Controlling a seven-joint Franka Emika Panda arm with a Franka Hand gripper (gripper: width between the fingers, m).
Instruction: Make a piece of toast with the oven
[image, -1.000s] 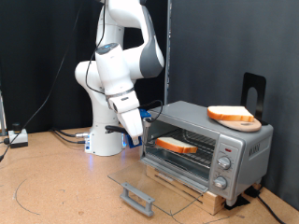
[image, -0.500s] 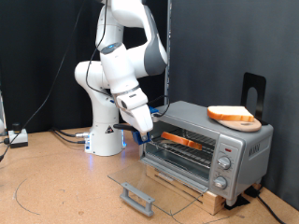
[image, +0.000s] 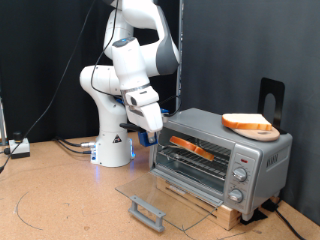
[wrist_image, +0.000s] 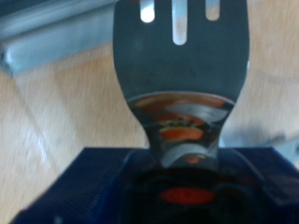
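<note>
The gripper (image: 152, 133) hangs at the oven's (image: 222, 158) nine o'clock side, clamped on a spatula (wrist_image: 182, 70). The oven's glass door (image: 165, 197) lies open. The piece of toast (image: 190, 148) sits tilted on the spatula inside.

The gripper's (image: 152, 134) fingers are too small to tell apart in the exterior view, but the blurred wrist view shows them clamped on the spatula (wrist_image: 182, 70).

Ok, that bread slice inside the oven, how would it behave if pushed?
Probably light and fairly stiff: the piece of toast sits tilted, unsagging, inside the oven. Being thin, it would likely slide rather than tip.
</note>
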